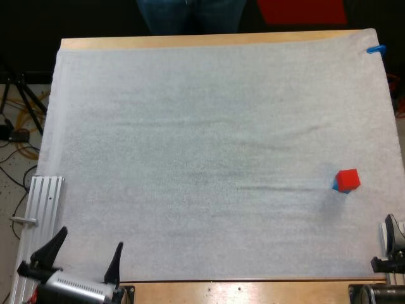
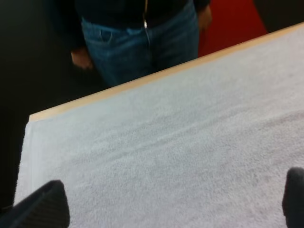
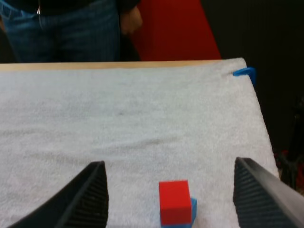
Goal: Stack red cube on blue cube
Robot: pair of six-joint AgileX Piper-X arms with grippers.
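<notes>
A wooden tabletop [image 1: 190, 42] lies under a white towelling mat [image 1: 209, 158], a person in blue jeans [image 1: 190, 16] standing at its far side. The left tool [image 1: 85, 253] hangs over the mat's near left corner, fingers spread on nothing; the right tool [image 3: 167, 164] is likewise spread wide, clear of the small red cube [image 3: 174, 202], which sits on the mostly hidden blue cube [image 3: 192, 209] near the mat's right edge
</notes>
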